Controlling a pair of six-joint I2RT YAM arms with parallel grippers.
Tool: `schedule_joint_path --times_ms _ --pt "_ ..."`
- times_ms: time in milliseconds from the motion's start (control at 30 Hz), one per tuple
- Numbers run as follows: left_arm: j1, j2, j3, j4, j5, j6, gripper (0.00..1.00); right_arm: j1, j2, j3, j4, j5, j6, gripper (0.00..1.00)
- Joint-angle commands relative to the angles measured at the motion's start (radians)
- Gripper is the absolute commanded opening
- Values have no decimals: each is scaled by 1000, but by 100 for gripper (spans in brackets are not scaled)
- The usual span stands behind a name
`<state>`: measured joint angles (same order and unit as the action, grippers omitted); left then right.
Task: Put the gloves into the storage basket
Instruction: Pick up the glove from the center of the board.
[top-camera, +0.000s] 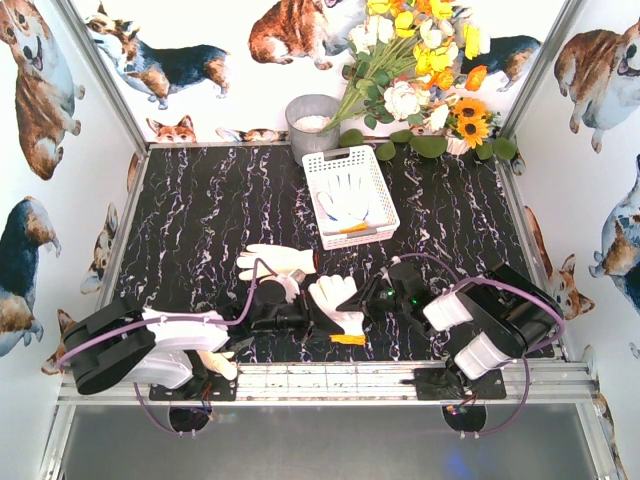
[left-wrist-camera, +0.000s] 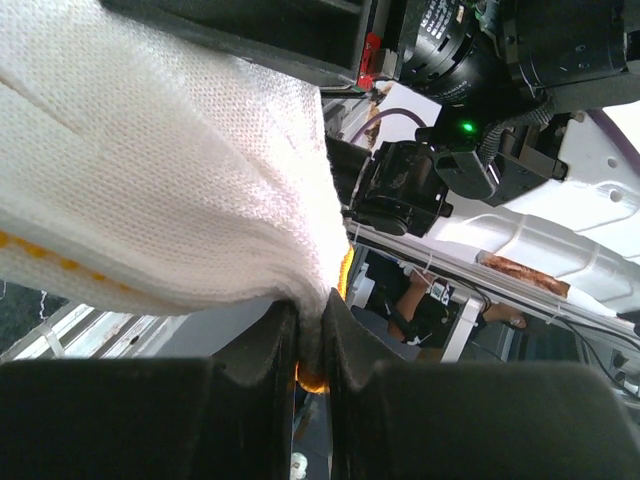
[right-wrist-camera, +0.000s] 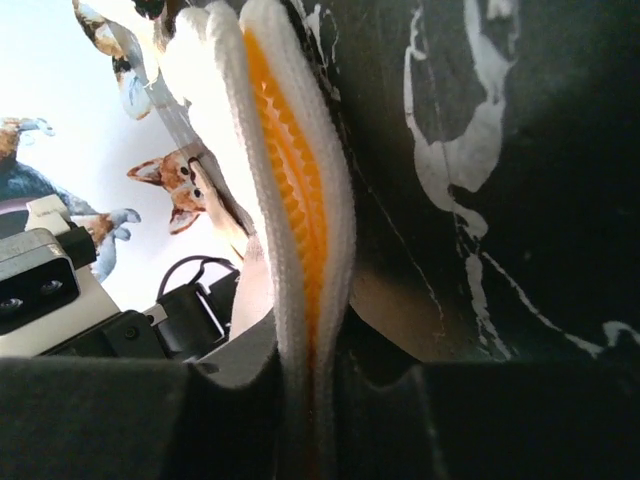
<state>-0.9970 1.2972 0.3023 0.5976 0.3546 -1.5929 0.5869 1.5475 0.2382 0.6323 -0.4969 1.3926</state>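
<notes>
A white knit glove (top-camera: 333, 300) with an orange cuff (top-camera: 349, 339) hangs between my two grippers near the table's front. In the left wrist view my left gripper (left-wrist-camera: 315, 300) is shut on a fold of this glove (left-wrist-camera: 170, 180). My right gripper (right-wrist-camera: 310, 350) is shut on the glove's orange-lined cuff (right-wrist-camera: 300, 180). From above, the left gripper (top-camera: 303, 318) comes in from the glove's left and the right gripper (top-camera: 372, 300) from its right. A cream glove (top-camera: 275, 260) lies flat just behind them. The white storage basket (top-camera: 320, 170) stands at the back with a white glove (top-camera: 347, 200) inside.
A grey round bucket (top-camera: 312, 120) and a bunch of flowers (top-camera: 420, 70) stand behind the basket. An aluminium rail (top-camera: 400, 380) runs along the near edge. Something cream (top-camera: 216, 363) pokes out under the left arm. Printed walls close in three sides.
</notes>
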Motion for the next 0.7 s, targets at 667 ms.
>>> schedule_joint_path --times_ms 667 --pt "6 -307 77 -372 -73 215 0 4 -160 493 -594 -77 -351 0"
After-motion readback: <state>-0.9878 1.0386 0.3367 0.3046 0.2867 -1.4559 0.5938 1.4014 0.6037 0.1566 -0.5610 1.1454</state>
